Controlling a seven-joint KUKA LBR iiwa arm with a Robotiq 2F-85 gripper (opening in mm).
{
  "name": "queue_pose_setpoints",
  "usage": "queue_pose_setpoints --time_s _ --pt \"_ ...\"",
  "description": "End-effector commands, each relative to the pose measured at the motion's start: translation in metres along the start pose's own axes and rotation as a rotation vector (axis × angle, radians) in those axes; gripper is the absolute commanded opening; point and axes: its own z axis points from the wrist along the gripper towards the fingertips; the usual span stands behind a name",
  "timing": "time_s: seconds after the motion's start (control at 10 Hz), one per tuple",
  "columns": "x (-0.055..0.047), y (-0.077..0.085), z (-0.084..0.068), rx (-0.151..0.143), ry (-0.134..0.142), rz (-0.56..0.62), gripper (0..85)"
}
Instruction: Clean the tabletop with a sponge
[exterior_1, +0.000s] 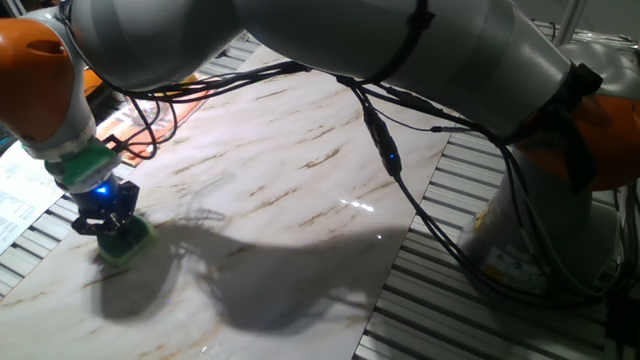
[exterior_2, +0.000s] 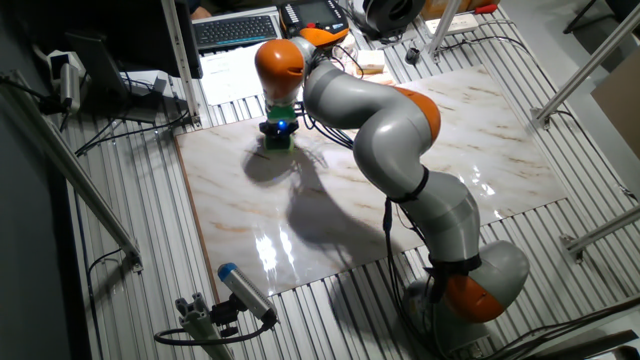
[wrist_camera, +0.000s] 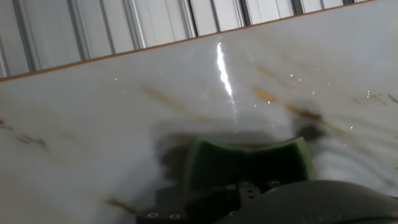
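Observation:
The white marble-look tabletop (exterior_1: 280, 170) (exterior_2: 420, 170) (wrist_camera: 124, 118) fills the middle of each view. A green sponge (exterior_1: 128, 243) (exterior_2: 277, 141) (wrist_camera: 249, 163) rests flat on it near one corner of the slab. My gripper (exterior_1: 106, 222) (exterior_2: 278, 128) stands straight down over the sponge and is shut on it, pressing it against the slab. In the hand view the sponge's wavy edge shows just ahead of the dark gripper body, and the fingertips are hidden.
Grey slatted metal (exterior_1: 470, 310) (exterior_2: 130, 230) surrounds the slab. Cables (exterior_1: 400, 170) hang from the arm above the marble. A keyboard (exterior_2: 238, 30) and papers (exterior_1: 20, 195) lie beyond the slab's edge. A blue-tipped device is mounted on a post above the slats.

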Motion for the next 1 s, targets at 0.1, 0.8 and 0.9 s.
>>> queue_pose_setpoints --time_s 0.1,0.8,0.9 --pt "0.007 0.006 0.003 0.002 -0.009 0.007 0.0" --pt "0.036 0.025 0.01 0.001 -0.019 0.017 0.0" --pt "0.041 0.027 0.01 0.0 -0.019 0.016 0.0"
